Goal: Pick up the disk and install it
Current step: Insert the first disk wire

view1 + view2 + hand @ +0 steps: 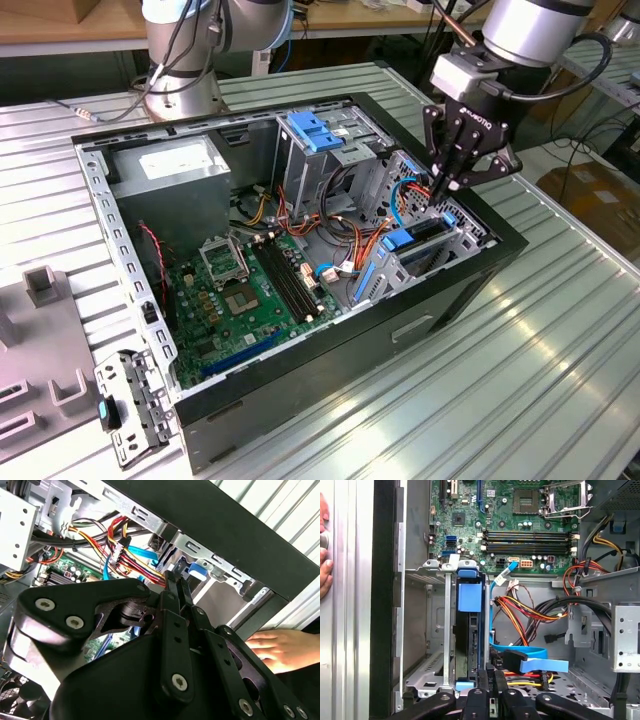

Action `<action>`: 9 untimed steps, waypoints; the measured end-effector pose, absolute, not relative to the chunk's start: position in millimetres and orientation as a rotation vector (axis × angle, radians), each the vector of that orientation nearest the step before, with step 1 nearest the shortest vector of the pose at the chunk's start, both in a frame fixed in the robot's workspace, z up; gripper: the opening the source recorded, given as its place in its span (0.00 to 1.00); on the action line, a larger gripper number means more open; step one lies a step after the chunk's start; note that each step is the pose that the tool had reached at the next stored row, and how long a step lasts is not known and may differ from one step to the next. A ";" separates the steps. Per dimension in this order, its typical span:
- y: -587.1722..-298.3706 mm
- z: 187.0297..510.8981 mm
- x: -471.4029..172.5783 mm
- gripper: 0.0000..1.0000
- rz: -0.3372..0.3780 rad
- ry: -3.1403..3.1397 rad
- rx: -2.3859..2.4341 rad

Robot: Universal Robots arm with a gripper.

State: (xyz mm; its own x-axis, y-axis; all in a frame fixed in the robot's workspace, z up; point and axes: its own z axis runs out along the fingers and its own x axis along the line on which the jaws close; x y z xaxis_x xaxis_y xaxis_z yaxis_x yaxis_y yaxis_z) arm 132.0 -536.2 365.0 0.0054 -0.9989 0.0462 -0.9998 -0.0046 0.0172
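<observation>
Disk (469, 645): one, seated on edge in the drive cage (427, 630) at the case's (470, 290) front corner, blue rails showing.
Gripper (447, 187): one, pointed down just above the cage; fingers (176, 587) nearly closed, most likely on a cable.
Hand (280, 649): one, laid on the bench beside the case.

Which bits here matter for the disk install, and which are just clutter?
Job: gripper, jaws nearly shut; disk, standing in the drive cage.
Clutter: power supply, motherboard, cables, a hand beside the case.
</observation>
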 end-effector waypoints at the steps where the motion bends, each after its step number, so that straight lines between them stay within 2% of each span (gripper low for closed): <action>1: -536.7 365.0 132.0 0.16 0.032 -2.184 2.195; 9: -539.6 363.5 127.9 0.16 0.032 -2.192 2.188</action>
